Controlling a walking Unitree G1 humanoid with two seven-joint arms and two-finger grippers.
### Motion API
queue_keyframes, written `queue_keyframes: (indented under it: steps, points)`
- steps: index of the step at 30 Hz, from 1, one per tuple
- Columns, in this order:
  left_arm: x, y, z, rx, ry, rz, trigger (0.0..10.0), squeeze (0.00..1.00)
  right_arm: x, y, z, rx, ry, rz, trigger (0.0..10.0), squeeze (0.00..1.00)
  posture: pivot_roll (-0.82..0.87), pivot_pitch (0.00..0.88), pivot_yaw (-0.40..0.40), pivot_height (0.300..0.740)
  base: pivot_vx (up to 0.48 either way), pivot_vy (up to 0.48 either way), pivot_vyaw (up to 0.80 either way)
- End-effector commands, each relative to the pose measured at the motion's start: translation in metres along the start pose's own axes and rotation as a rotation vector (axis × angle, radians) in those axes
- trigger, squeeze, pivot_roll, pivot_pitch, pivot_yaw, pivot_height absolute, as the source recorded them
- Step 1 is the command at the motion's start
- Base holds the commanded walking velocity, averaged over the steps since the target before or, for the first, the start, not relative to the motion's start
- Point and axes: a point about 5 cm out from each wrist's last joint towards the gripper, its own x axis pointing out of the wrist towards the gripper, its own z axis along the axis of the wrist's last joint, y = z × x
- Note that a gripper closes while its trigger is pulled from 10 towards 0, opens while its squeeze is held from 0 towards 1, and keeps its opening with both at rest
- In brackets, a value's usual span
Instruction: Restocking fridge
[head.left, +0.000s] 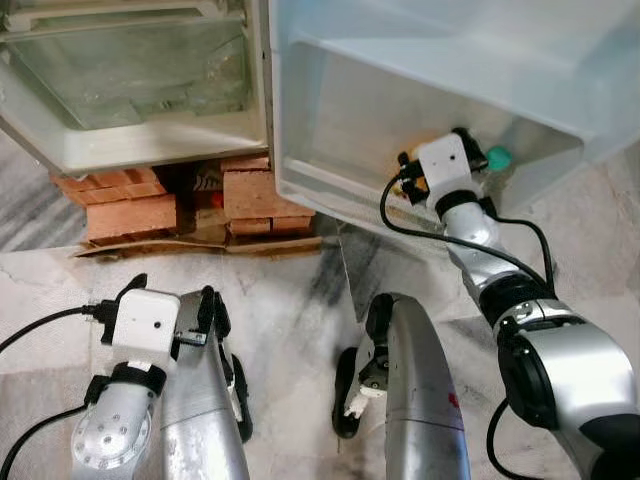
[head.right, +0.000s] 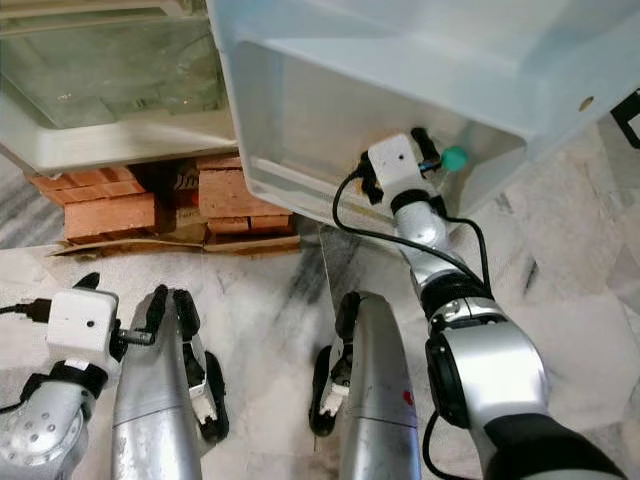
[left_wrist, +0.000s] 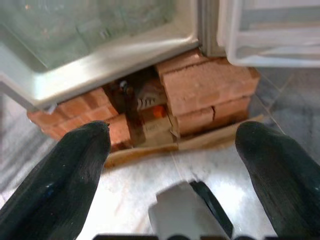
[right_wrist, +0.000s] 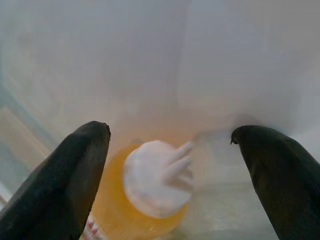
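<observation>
Right gripper reaches into the translucent white plastic fridge door bin at two o'clock, fingers spread wide either side of an orange bottle with a white cap, not touching. Left gripper hangs low, fingers released, facing red bricks under the fridge.

Two arms clad in silver shells with black joint rings are seen. A white box-shaped camera housing is mounted at each wrist, and black cables are looped from the housings along the forearms. Each gripper is formed of two long black fingers with rounded tips. A small red mark is carried on one silver leg shell.
</observation>
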Motion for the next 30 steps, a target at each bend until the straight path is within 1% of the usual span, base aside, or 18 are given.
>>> queue_keyframes:
  steps: [1, 2, 6, 7, 9, 10, 14, 15, 18, 20, 22, 23, 24, 26, 27, 28, 29, 30]
  points:
    - [-0.002, 0.001, -0.008, -0.001, 0.029, 0.0, 10.0, 0.0, 0.005, -0.007, 0.012, 0.026, -0.047, -0.012, 10.0, 1.0, 0.23, 0.255, -0.087, 0.518, 0.0, 0.0, 0.0]
    - [0.0, 0.0, -0.008, 0.003, 0.022, -0.001, 10.0, 0.0, 0.005, -0.007, 0.012, 0.073, -0.048, 0.001, 10.0, 1.0, 0.22, 0.242, -0.088, 0.518, 0.0, 0.0, 0.0]
    - [0.005, 0.0, -0.009, 0.004, 0.012, -0.002, 10.0, 0.0, 0.004, -0.005, 0.009, 0.1, -0.038, 0.022, 10.0, 1.0, 0.21, 0.22, -0.085, 0.518, 0.0, 0.0, 0.0]
    - [0.009, -0.001, -0.009, 0.003, 0.004, -0.005, 10.0, 0.0, 0.001, -0.004, 0.005, 0.108, -0.034, 0.036, 10.0, 0.57, 0.2, 0.202, -0.082, 0.518, 0.0, 0.0, 0.0]
    - [0.01, -0.002, -0.009, 0.002, 0.001, -0.007, 10.0, 0.0, 0.001, -0.004, 0.004, 0.112, -0.032, 0.04, 10.0, 0.57, 0.2, 0.202, -0.082, 0.518, 0.0, 0.0, 0.0]
    - [0.014, -0.003, -0.01, 0.006, -0.008, -0.013, 10.0, 0.0, -0.002, -0.004, 0.002, 0.143, -0.054, 0.056, 10.0, 0.0, 0.2, 0.175, -0.078, 0.518, 0.0, 0.0, 0.0]
    - [0.02, -0.005, -0.012, 0.009, -0.016, -0.023, 10.0, 0.0, -0.008, -0.007, -0.002, 0.165, -0.087, 0.088, 10.0, 0.0, 0.18, 0.136, -0.068, 0.518, 0.0, 0.0, 0.0]
    - [0.023, -0.005, -0.015, 0.009, -0.017, -0.027, 10.0, 0.0, -0.012, -0.009, -0.006, 0.175, -0.1, 0.103, 10.0, 0.0, 0.16, 0.107, -0.063, 0.518, 0.0, 0.0, 0.0]
    - [0.026, -0.006, -0.018, 0.011, -0.018, -0.032, 10.0, 0.0, -0.017, -0.011, -0.011, 0.204, -0.097, 0.106, 10.0, 0.0, 0.16, 0.087, -0.063, 0.518, 0.0, 0.0, 0.0]
    - [0.028, -0.006, -0.019, 0.012, -0.022, -0.035, 10.0, 0.0, -0.021, -0.011, -0.016, 0.224, -0.098, 0.109, 10.0, 0.0, 0.15, 0.075, -0.062, 0.518, 0.0, 0.0, 0.0]
    - [0.032, -0.009, -0.021, 0.01, -0.025, -0.039, 10.0, 0.0, -0.029, -0.007, -0.024, 0.256, -0.094, 0.11, 10.0, 0.0, 0.13, 0.03, -0.062, 0.518, 0.0, 0.0, 0.0]
    - [0.032, -0.009, -0.021, 0.01, -0.025, -0.039, 10.0, 0.0, -0.029, -0.007, -0.024, 0.256, -0.094, 0.11, 10.0, 0.0, 0.13, 0.03, -0.062, 0.518, 0.0, 0.0, 0.0]
    - [0.033, -0.01, -0.022, 0.009, -0.026, -0.041, 10.0, 0.0, -0.034, -0.003, -0.03, 0.279, -0.076, 0.111, 10.0, 0.0, 0.13, 0.03, -0.062, 0.518, 0.0, 0.0, 0.0]
    - [0.035, -0.013, -0.027, 0.005, -0.022, -0.051, 10.0, 0.0, -0.049, 0.015, -0.05, 0.364, 0.022, 0.152, 10.0, 0.0, 0.13, 0.0, -0.063, 0.518, 0.0, 0.0, 0.0]
    - [0.035, -0.014, -0.031, 0.007, -0.016, -0.054, 10.0, 0.0, -0.057, 0.021, -0.056, 0.399, 0.026, 0.157, 10.0, 0.0, 0.13, 0.0, -0.062, 0.518, 0.0, 0.0, 0.0]
    - [0.035, -0.015, -0.038, 0.008, -0.006, -0.054, 10.0, 0.0, -0.07, 0.028, -0.062, 0.434, 0.019, 0.148, 10.0, 0.0, 0.12, 0.0, -0.059, 0.518, 0.0, 0.0, 0.0]
    - [0.035, -0.015, -0.04, -0.001, -0.001, -0.047, 10.0, 0.0, -0.077, 0.032, -0.068, 0.468, 0.049, 0.122, 10.0, 0.0, 0.12, 0.0, -0.058, 0.518, 0.0, 0.0, 0.0]
    - [0.035, -0.016, -0.043, -0.015, 0.005, -0.039, 10.0, 0.0, -0.087, 0.038, -0.076, 0.518, 0.098, 0.083, 10.0, 0.0, 0.12, 0.0, -0.053, 0.518, 0.0, 0.0, 0.0]
